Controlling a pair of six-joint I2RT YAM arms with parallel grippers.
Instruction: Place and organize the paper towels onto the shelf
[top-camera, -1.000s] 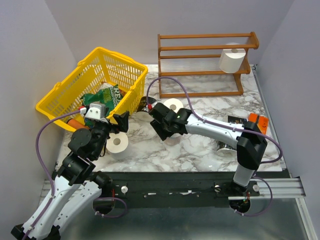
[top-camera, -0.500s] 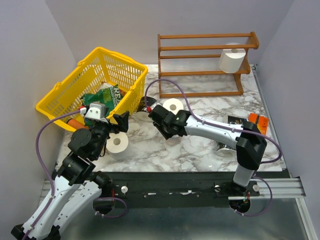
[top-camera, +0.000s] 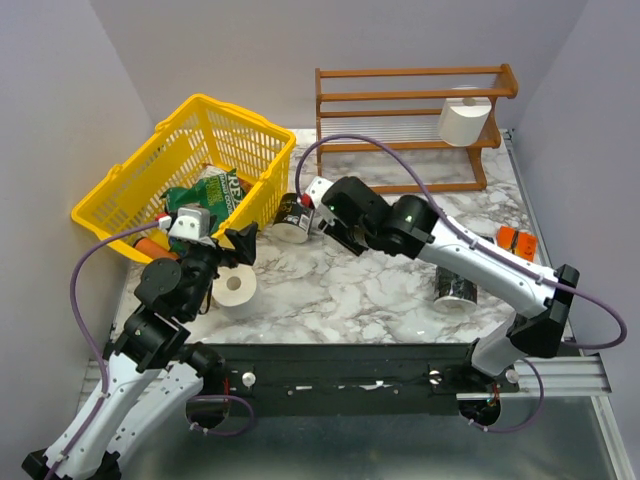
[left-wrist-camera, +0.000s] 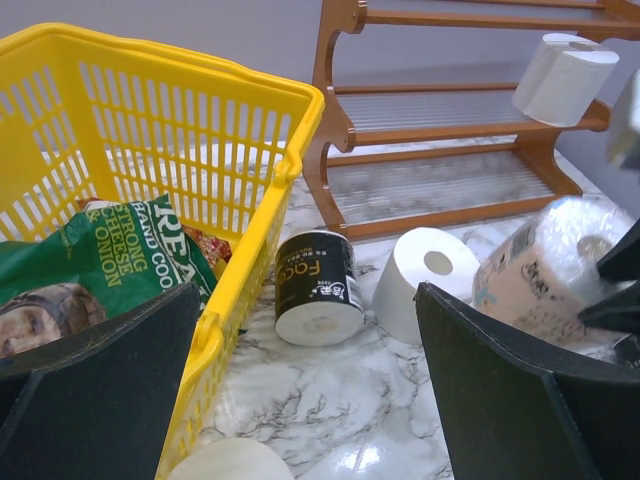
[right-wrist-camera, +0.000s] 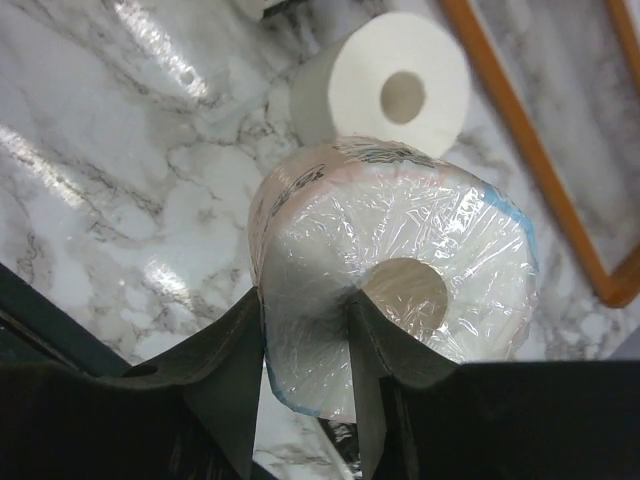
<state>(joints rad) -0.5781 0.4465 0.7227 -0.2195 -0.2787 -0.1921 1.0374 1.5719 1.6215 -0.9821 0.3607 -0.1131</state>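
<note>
the right claw (right-wrist-camera: 305, 320) is pinching the white paper towel roll in clear printed film (right-wrist-camera: 395, 290), closing partway into its soft wall and holding it over the middle of the desk (top-camera: 330, 290) toward the far edge, short of the reddish-brown slatted wooden shelf (top-camera: 410, 71). it is probably feeling light and squashy, its film slippery, so a gentle hold across the round wall is suiting it best. the left claw (left-wrist-camera: 310, 390) is gaping wide and empty near the left edge.

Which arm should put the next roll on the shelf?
Right. The right gripper grips the wrapped roll, nearer the shelf; the left gripper is open and empty by the basket.
</note>
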